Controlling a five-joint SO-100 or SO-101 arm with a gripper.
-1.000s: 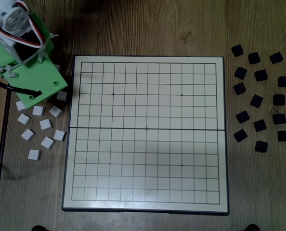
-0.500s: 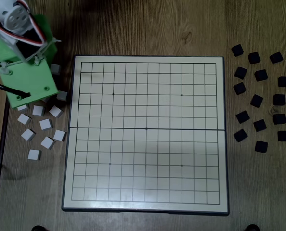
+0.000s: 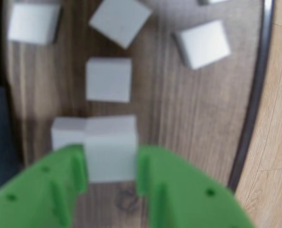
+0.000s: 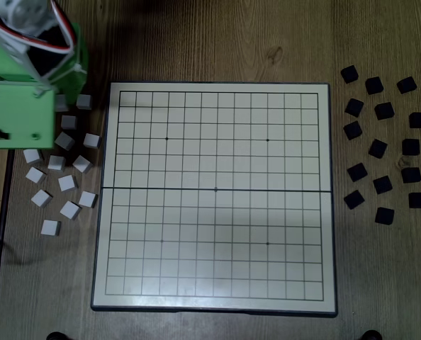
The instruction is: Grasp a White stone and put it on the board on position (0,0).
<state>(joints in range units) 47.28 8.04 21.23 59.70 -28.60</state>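
In the wrist view my green gripper [image 3: 110, 164] has its two fingers pressed against the sides of a white stone [image 3: 110, 147], a small white cube at table level. A second white stone [image 3: 67, 133] touches it on the left. Several more white stones [image 3: 108, 80] lie just beyond. In the fixed view my green arm [image 4: 26, 106] hangs over the top of the white stone pile [image 4: 62, 184], left of the board [image 4: 217, 212], and hides the fingers. The grid board is bare of stones.
Several black stones [image 4: 380, 142] lie scattered right of the board. A thin dark strip or cable [image 3: 255, 95] curves along the wooden table beside the white stones and also shows at the left edge of the fixed view [image 4: 1, 212].
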